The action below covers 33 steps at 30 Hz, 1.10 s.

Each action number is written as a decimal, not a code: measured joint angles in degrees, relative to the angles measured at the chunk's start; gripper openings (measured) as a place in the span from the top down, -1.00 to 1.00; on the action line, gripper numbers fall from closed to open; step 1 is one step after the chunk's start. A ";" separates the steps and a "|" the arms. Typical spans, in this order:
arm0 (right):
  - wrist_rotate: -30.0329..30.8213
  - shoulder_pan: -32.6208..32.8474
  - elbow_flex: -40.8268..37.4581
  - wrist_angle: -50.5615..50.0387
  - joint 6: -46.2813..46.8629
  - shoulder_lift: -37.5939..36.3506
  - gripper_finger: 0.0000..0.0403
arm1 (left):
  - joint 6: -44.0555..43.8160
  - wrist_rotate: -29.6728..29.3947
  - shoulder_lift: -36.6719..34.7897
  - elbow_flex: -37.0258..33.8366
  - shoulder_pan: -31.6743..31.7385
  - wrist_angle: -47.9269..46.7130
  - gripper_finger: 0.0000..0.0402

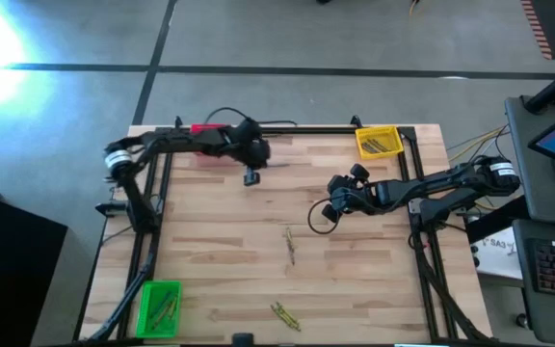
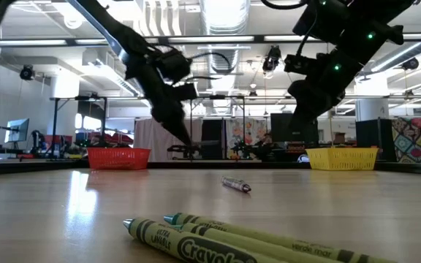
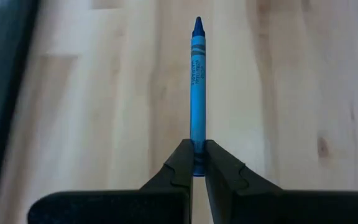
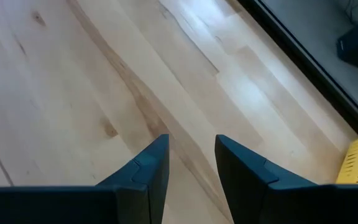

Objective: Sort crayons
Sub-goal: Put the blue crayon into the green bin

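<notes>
Wooden table (image 1: 355,280) carries pink bin (image 1: 203,130) far left, yellow bin (image 1: 379,142) far right, green bin (image 1: 159,306) near left. Left gripper (image 3: 197,163) pinches a blue crayon (image 3: 197,81) beside the pink bin; delivery probably follows. Right gripper (image 4: 191,155) hovers part-open, empty. Loose crayons (image 1: 289,245) lie mid-table.

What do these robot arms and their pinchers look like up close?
Both arms are dark, jointed tubes with pale bands near their bases and black cables looping off them. The left gripper and right gripper each end in two flat, dark, wedge-shaped fingers. Small green lights glow on one arm in the low view.
</notes>
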 joint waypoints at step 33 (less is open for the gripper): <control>0.50 -0.34 -0.04 4.63 -2.44 0.00 0.39 | -20.31 -14.05 -26.55 -21.84 19.60 10.84 0.99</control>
